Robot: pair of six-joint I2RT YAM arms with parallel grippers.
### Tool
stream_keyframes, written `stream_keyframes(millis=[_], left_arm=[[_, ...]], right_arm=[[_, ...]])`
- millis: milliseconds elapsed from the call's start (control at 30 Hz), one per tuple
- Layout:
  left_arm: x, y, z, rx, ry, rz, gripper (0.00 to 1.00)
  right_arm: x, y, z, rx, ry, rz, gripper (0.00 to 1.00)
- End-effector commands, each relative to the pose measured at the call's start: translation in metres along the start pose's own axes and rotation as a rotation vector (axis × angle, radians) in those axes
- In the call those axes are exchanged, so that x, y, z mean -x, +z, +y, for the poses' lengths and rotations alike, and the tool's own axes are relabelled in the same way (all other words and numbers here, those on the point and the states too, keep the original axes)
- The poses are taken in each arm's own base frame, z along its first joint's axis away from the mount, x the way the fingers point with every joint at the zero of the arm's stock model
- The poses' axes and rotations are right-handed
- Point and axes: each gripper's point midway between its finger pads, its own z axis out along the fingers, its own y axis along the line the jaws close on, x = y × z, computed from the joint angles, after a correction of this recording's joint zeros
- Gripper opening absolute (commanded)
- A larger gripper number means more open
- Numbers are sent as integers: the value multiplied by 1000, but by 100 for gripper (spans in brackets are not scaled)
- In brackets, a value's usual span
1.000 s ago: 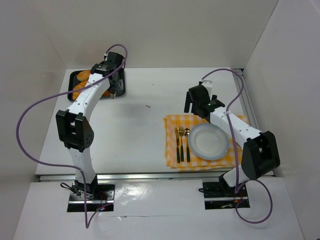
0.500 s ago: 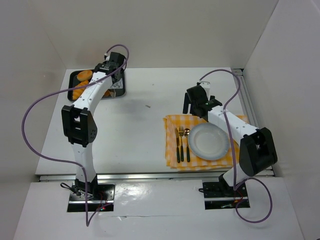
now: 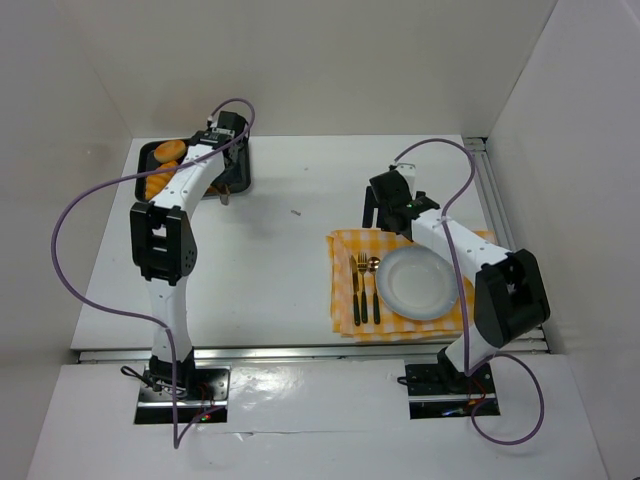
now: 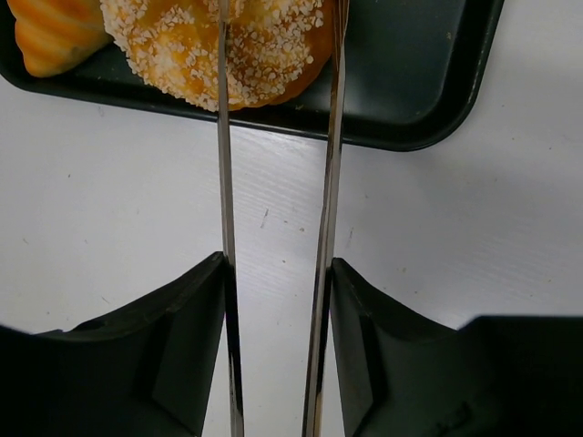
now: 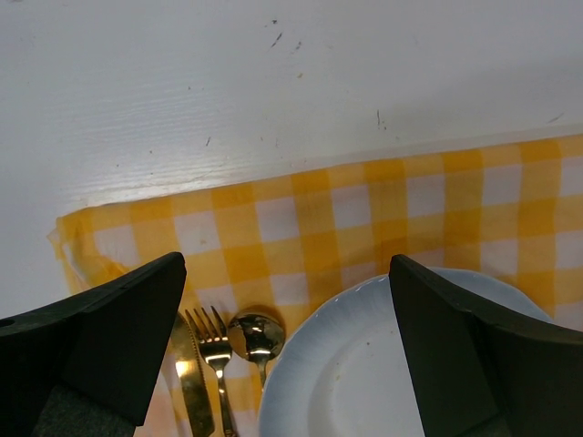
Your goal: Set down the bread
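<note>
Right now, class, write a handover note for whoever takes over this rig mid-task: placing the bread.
Left gripper: shut on tongs, blades reaching the bread on the dark tray; whether they grip it is unclear.
Right gripper: open, empty, near the checked cloth by the plate.
Done: tongs at the bread.
To do: lift it, carry it, likely to the plate.

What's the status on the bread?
Left gripper: jaws on tongs, blades at the round, seed-crusted golden bun in the black tray, grip unconfirmed. Right gripper: jaws open, empty, by the yellow checked cloth. Path clear.
</note>
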Motion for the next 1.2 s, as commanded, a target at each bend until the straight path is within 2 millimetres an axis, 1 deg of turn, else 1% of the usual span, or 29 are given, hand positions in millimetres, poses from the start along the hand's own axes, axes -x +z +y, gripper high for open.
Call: stream_keyframes(millis=[0, 33, 100, 167, 200, 233, 267, 367, 400, 433, 500, 533, 567, 600, 633, 667, 700, 733, 767, 833, 867, 900, 933, 967, 1000, 1033, 1100, 1133, 1167], left_arm=[[13, -10, -2, -30, -17, -42, 57], [13, -6, -4, -29, -15, -38, 50], [11, -7, -3, -23, -7, -22, 38], [14, -9, -3, -26, -11, -30, 22], [17, -13, -2, -29, -16, -41, 19], [18, -13, 0, -21, -17, -43, 16], [21, -19, 1, -24, -23, -55, 15], [31, -32, 11, -3, -39, -93, 5], [40, -43, 18, 4, -56, -126, 0], [42, -48, 19, 0, -61, -137, 0], [52, -64, 33, 37, -94, -183, 0], [55, -70, 37, 44, -111, -198, 0], [58, -75, 41, 51, -118, -211, 0], [58, -79, 47, 72, -123, -221, 0], [60, -84, 46, 71, -125, -238, 0], [65, -97, 51, 63, -141, -263, 0], [67, -101, 55, 70, -150, -279, 0], [68, -106, 52, 59, -153, -294, 0], [72, -118, 59, 62, -169, -319, 0], [75, -130, 54, 39, -156, -352, 0], [76, -135, 54, 24, -143, -358, 0], [77, -148, 50, -2, -132, -377, 0], [73, -154, 39, -34, -92, -379, 0], [73, -162, 34, -57, -75, -389, 0], [67, -166, 27, -76, -50, -387, 0], [62, -181, 15, -131, -31, -400, 0], [46, -187, -1, -193, 11, -378, 0], [33, -197, -21, -274, 41, -362, 0], [21, -203, -27, -313, 64, -350, 0]], right_arm=[[21, -5, 12, 25, 5, -47, 100], [19, -2, 12, 21, 1, -38, 100], [17, -3, 15, 27, -15, -38, 100], [23, -4, 15, 23, -10, -51, 100], [20, -2, 15, 20, -14, -43, 100], [24, -3, 16, 23, -10, -51, 100], [24, -3, 16, 23, -10, -51, 100], [24, -3, 16, 23, -10, -51, 100], [28, -4, 17, 27, -6, -58, 100], [28, -4, 17, 27, -6, -58, 100], [27, -4, 19, 35, -7, -54, 100], [26, -6, 23, 43, -14, -54, 100], [23, -6, 22, 39, -18, -46, 100], [28, -8, 23, 43, -14, -54, 100], [26, -8, 20, 29, -18, -50, 100], [25, -9, 23, 36, -24, -50, 100], [26, -9, 22, 28, -24, -54, 100], [28, -11, 22, 31, -20, -62, 100], [28, -11, 22, 31, -20, -62, 100], [32, -18, 18, 28, -14, -76, 100], [39, -24, 23, 44, -1, -94, 100], [43, -29, 21, 39, 2, -103, 100], [51, -38, 20, 49, 14, -123, 100], [62, -48, 19, 51, 25, -147, 100], [69, -55, 19, 59, 35, -164, 100], [82, -69, 13, 51, 56, -206, 100], [102, -89, 5, 44, 85, -261, 100], [111, -98, -4, 12, 101, -295, 100], [120, -111, -11, -4, 140, -329, 100]])
